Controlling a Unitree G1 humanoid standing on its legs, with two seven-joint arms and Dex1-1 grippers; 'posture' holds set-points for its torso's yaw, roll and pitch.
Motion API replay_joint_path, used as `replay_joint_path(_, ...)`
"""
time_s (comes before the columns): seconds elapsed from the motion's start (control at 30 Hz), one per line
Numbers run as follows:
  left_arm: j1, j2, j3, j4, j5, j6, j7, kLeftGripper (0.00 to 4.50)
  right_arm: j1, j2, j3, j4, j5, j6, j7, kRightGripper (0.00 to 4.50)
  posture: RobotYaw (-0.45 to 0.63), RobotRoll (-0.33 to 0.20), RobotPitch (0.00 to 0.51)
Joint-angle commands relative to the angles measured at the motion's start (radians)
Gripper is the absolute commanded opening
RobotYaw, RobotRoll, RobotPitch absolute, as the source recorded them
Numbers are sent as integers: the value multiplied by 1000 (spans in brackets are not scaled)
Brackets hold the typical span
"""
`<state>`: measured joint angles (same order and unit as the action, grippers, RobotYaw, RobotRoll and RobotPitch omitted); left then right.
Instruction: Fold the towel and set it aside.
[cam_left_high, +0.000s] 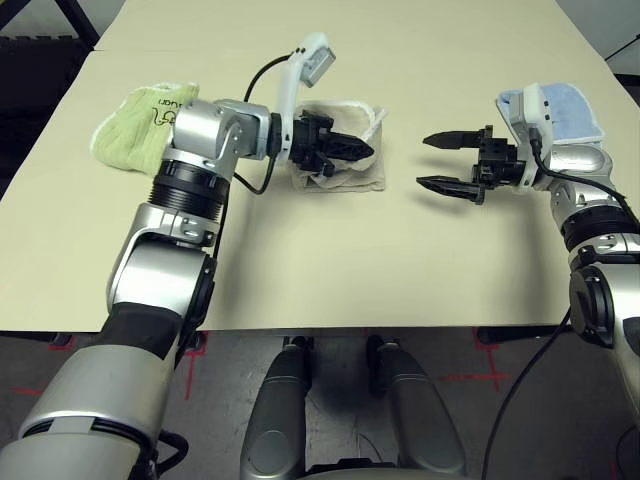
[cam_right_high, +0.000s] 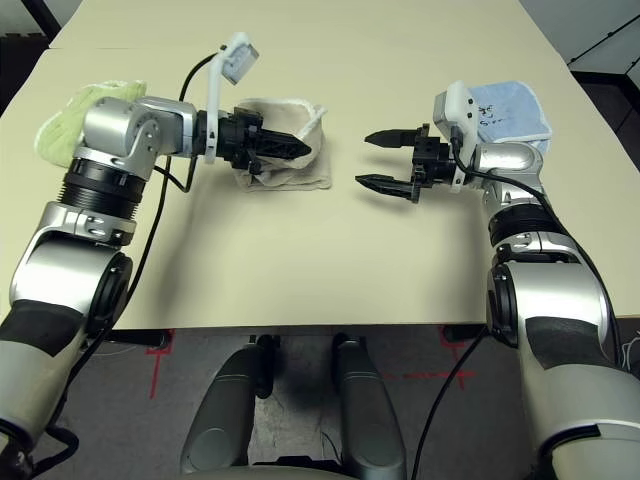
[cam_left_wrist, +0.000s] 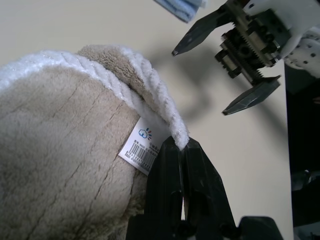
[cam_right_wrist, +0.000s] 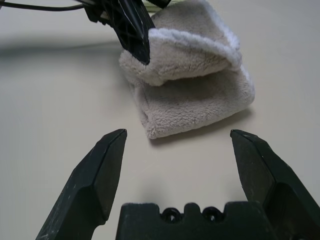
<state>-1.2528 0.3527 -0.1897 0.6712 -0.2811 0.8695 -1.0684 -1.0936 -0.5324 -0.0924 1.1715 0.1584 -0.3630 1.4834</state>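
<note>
The towel (cam_right_wrist: 195, 80), beige with white trim, lies bunched into a rough fold on the desk (cam_left_high: 320, 270), a little left of the middle and toward the far half. Its upper layer is lifted off the lower one, and a small white barcode label (cam_left_wrist: 142, 145) shows on the underside near the trim. The left gripper (cam_left_high: 352, 148) points to the right over the towel, its black fingers (cam_left_wrist: 180, 185) pressed together on the white edge of the raised layer, pinching it. The right gripper (cam_left_high: 440, 162) hangs over bare desk to the right of the towel, pointing left toward it, with its jaws spread wide and nothing between them; it stands apart from the cloth. A light green towel (cam_left_high: 135, 125) sits at the far left of the desk, partly behind the left arm. A light blue towel (cam_right_high: 510, 110) lies at the far right, just behind the right wrist.
</note>
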Motion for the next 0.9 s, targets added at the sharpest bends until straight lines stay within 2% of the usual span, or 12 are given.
replay_joint_path(0.03, -23, -15, -13, 31, 33, -38, 4, 738, 12, -5, 2, -9, -7, -9, 3, 4500, 81, 0, 199)
replay_joint_path(0.17, -28, -10, -6, 15, 35, -35, -11, 2227, 12, -8, 1, -7, -9, -11, 0, 4500, 84, 0, 198)
replay_joint_path(0.33, -49, 41, 12, -68, -5, 39, -73, 4205, 5, -7, 2, 1, -15, -14, -7, 4500, 94, 0, 195)
replay_joint_path(0.37, -50, 57, 14, -84, -10, 47, -86, 4472, 3, -6, 2, 3, -16, -14, -9, 4500, 95, 0, 195)
replay_joint_path(0.53, -43, 175, 21, -172, -29, 67, -163, 4472, -9, 0, 4, 9, -18, -16, -14, 4500, 99, 0, 196)
replay_joint_path(0.67, 8, 238, 59, -193, -4, -95, -154, 4472, -16, 8, -5, 10, -8, -14, -17, 4500, 91, 0, 199)
replay_joint_path(0.8, 107, 245, 128, -154, 20, -396, -117, 4472, -23, 27, -31, 3, 25, 26, -37, 4500, 80, 0, 204)
replay_joint_path(0.9, 165, 231, 167, -97, 24, -509, -77, 4472, -24, 45, -47, -12, 51, 63, -42, 4500, 72, 0, 208)
